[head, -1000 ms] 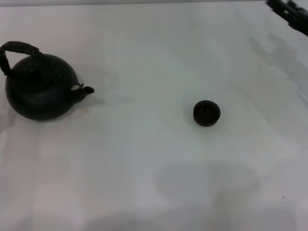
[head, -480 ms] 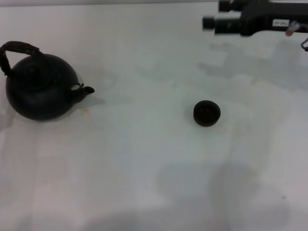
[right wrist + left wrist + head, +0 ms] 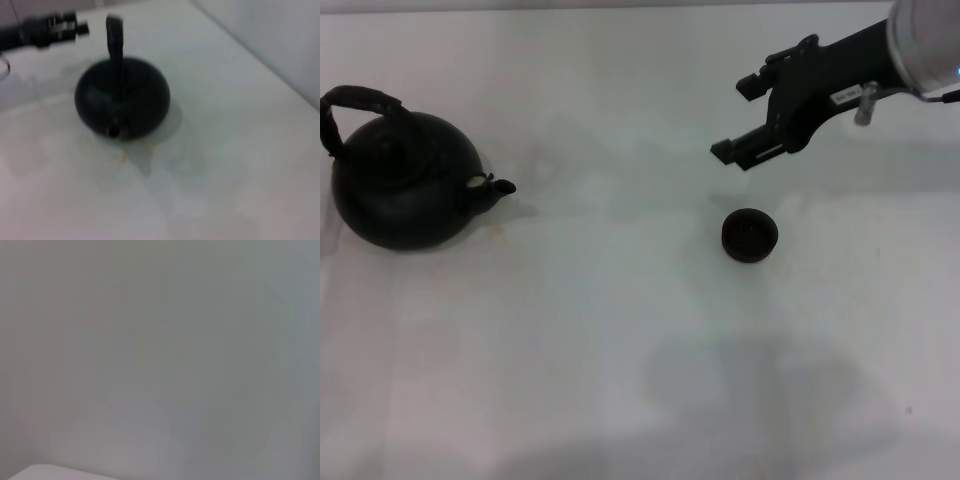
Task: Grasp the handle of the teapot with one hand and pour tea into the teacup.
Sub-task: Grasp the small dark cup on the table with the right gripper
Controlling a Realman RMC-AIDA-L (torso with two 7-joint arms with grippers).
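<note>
Black teapot (image 3: 405, 180) sat far left on surface (image 3: 620, 350); teacup (image 3: 750, 234) centre-right. Right pincer (image 3: 740, 120) hovered spread behind teacup. Risk: low sweep toward handle (image 3: 350, 105) could clip cup.

One teapot (image 3: 405, 180), one teacup (image 3: 750, 235) and one open gripper (image 3: 743, 117) on one white table (image 3: 620, 350)

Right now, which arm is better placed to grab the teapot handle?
Probably the left. The right gripper is open above the table, behind the teacup, though far from the handle of the teapot. The left gripper is out of the head view.
</note>
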